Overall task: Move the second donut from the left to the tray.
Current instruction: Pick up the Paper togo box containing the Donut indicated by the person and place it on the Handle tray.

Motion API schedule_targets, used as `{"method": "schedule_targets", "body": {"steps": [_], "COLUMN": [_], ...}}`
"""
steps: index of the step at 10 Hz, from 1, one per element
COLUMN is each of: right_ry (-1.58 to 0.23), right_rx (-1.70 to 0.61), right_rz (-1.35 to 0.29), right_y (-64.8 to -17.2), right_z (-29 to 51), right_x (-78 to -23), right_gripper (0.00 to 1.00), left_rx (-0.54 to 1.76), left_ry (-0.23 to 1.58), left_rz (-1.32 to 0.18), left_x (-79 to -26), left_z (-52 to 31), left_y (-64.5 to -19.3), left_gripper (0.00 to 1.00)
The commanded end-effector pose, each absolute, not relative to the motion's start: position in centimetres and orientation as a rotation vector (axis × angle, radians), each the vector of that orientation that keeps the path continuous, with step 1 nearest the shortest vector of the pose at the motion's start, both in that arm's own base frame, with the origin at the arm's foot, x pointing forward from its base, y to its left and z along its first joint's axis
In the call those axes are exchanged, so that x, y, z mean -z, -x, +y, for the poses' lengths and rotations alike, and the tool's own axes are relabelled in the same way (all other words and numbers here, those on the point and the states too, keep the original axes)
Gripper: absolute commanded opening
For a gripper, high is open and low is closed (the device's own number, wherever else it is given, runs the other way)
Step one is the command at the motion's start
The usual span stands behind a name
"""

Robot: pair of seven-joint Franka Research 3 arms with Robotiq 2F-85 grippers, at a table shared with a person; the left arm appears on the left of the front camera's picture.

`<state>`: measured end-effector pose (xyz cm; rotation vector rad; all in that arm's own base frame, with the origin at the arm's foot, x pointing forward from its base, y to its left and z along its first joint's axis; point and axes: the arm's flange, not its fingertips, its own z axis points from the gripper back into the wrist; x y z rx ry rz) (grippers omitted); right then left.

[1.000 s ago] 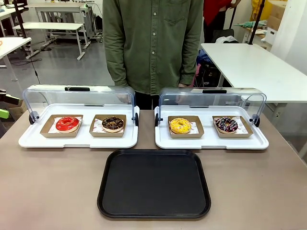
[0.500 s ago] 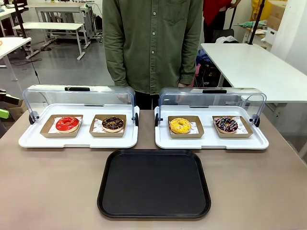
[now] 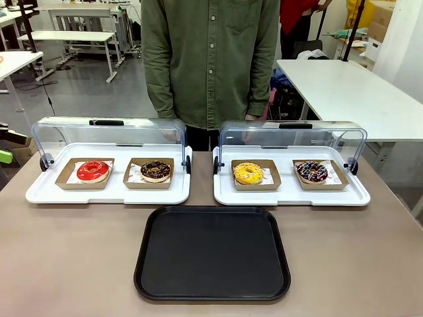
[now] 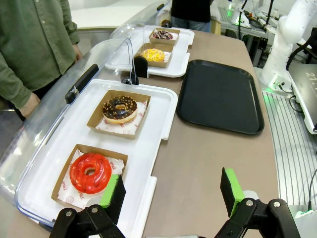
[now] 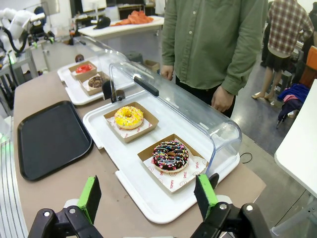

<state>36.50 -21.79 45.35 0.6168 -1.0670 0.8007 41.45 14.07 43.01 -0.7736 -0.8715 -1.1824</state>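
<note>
Holds left tool [image 4: 171, 194] spread wide and empty, pads [image 4: 109, 192] at 7 and 5 o'clock in its wrist view. Holds right tool [image 5: 147, 198] likewise parted, gripping nothing.

A taupe worktop [image 3: 66, 251] stands on a glossy grey floor [image 3: 86, 86]. Behind it sit a small white table [image 3: 66, 36] and a long white table [image 3: 344, 92] (off to the right). The lighting is bright and even.

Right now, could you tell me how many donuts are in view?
4. On the left display tray, the red-iced donut and the chocolate sprinkled donut; on the right display tray, the yellow donut and the colourfully topped dark donut. None seem hidden.
</note>
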Motion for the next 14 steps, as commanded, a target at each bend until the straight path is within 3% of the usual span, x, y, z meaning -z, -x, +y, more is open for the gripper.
{"method": "schedule_targets", "body": {"steps": [1,14], "right_ry": [-0.609,-0.609], "right_rx": [-0.812,-0.812], "right_rz": [-1.111,-1.111], "right_y": [-36.78,-36.78], "right_z": [-21.82,-21.82], "right_x": [-45.3,-45.3], "right_gripper": [1.0,1.0], "left_rx": [1.167,1.167], "left_ry": [0.767,0.767], "left_rz": [-0.873,-0.873], "left_x": [-43.28,-43.28], "left_z": [13.81,13.81], "left_y": [-41.13,-41.13], "left_gripper": [1.0,1.0]}}
